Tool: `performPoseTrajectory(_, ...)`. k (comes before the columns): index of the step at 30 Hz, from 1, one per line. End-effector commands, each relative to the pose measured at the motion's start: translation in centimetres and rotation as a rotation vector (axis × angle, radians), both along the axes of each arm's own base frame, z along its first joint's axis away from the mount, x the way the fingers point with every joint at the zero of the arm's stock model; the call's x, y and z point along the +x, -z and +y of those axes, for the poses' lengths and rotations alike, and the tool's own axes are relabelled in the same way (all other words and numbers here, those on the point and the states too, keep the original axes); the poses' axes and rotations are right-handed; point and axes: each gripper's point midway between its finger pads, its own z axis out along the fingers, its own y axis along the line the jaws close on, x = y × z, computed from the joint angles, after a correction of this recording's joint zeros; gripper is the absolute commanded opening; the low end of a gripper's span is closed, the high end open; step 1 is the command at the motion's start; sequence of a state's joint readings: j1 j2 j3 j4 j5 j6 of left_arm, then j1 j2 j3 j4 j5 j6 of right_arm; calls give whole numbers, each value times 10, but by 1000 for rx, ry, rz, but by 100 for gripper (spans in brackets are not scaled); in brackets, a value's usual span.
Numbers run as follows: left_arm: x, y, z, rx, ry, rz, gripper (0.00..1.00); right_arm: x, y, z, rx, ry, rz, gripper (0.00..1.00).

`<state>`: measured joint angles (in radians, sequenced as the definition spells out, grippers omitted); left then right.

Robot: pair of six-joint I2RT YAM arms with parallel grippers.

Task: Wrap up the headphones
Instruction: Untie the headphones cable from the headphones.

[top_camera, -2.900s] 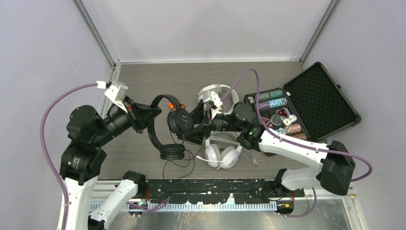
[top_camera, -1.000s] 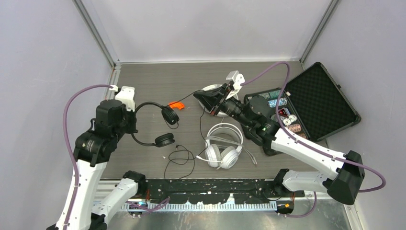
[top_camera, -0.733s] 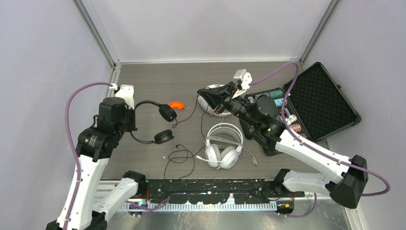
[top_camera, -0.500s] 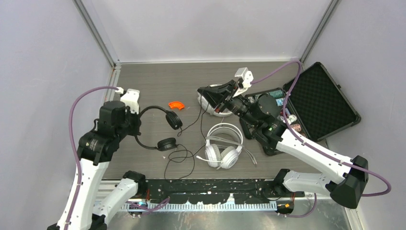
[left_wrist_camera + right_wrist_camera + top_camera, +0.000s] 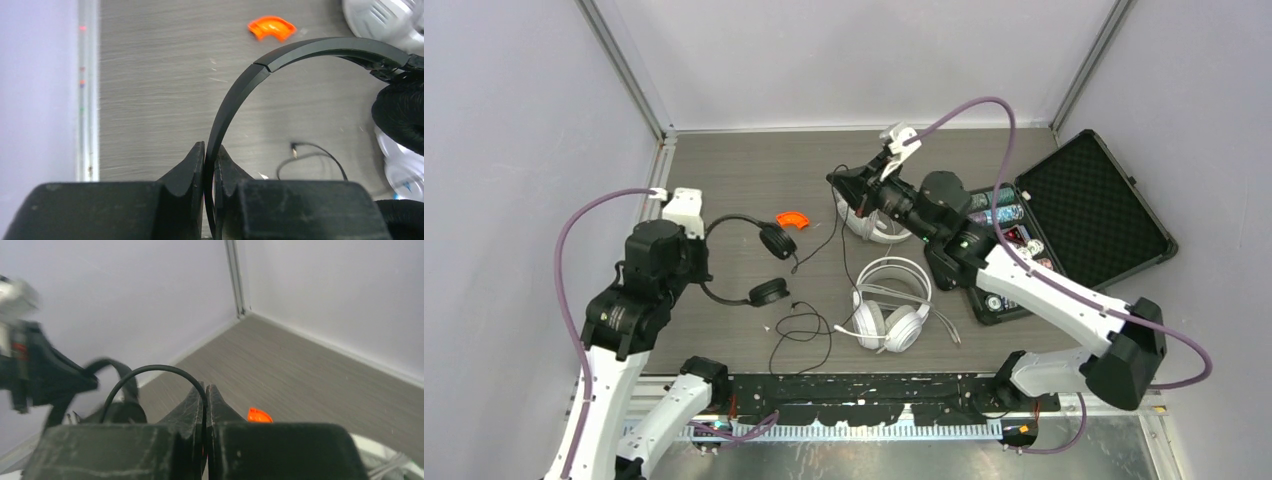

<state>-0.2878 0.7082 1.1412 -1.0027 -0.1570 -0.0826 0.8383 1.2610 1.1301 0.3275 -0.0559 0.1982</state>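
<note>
The left gripper (image 5: 210,154) is clenched on the thin headband of the black headphones (image 5: 320,46), with the band passing edge-on between its two fingertips and curving away toward the upper right of the left wrist view. From above, this gripper (image 5: 701,262) sits at the middle left of the frame. The black headphones (image 5: 776,241) reach out to its right, one cup above the other; whether the lower cup rests on the table (image 5: 734,180) cannot be told. The right gripper (image 5: 206,391) is pinched shut on the black cord (image 5: 145,370), which loops up and to the left from its fingertips. In the top view the right gripper (image 5: 837,184) is at the upper centre, well apart from the left one. The black cord (image 5: 802,325) drops from it toward the bottom of the frame and ends in a loose tangle at the lower centre. Just beside and partly under the right gripper lies a white over-ear pair (image 5: 871,222). A second white pair (image 5: 892,305) lies flat at the lower centre, cups toward the bottom edge, near the cord tangle. A small orange plastic piece (image 5: 792,218) lies on the table between the black headphones and the right gripper. At the right of the frame stands an open black case (image 5: 1094,195), foam-lined, with stacked chips (image 5: 1002,213) in its near half.
</note>
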Motion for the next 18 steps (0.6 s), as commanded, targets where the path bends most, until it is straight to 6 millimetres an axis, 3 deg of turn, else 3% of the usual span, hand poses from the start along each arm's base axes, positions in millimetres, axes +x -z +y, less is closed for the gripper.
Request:
performPoseTrajectory(1, 9, -62, 45, 0, -274, -295, 0, 26, 40, 8, -69, 37, 114, 5)
performPoseTrajectory(6, 3, -90, 70, 35, -390, -425, 0, 26, 92, 30, -160, -107, 264, 17)
performPoseTrajectory(10, 11, -98, 79, 93, -441, -465, 0, 2, 120, 28, -324, -234, 380, 44)
performPoseTrajectory(13, 14, -108, 76, 89, -431, -482, 0, -23, 123, 14, -414, -312, 397, 55)
performPoseTrajectory(16, 15, -117, 70, 80, -401, -491, 0, -56, 107, -1, -471, -423, 342, 60)
performPoseTrajectory(18, 16, -119, 67, 81, -381, -486, 0, -65, 90, -6, -460, -443, 297, 65)
